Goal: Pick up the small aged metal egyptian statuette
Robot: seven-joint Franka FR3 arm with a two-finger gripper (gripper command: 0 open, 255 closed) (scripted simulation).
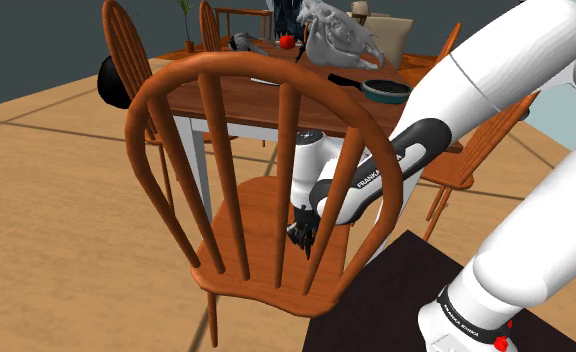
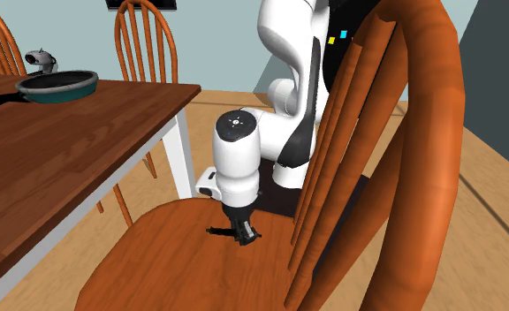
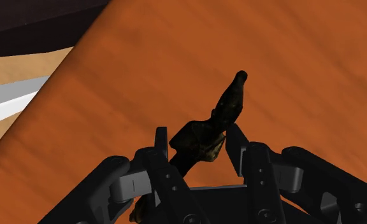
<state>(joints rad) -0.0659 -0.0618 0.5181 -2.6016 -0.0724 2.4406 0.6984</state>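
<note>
Partly hidden, the dark statuette lies clasped between the fingers.

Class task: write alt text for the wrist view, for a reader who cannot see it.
The black claw clasps a small dark statuette, whose tip pokes out beyond it. Beneath lies an orange-brown wooden chair seat.

brown wooden chair seat, small dark statuette lying right on it, wooden counter alongside, pan on top
</note>
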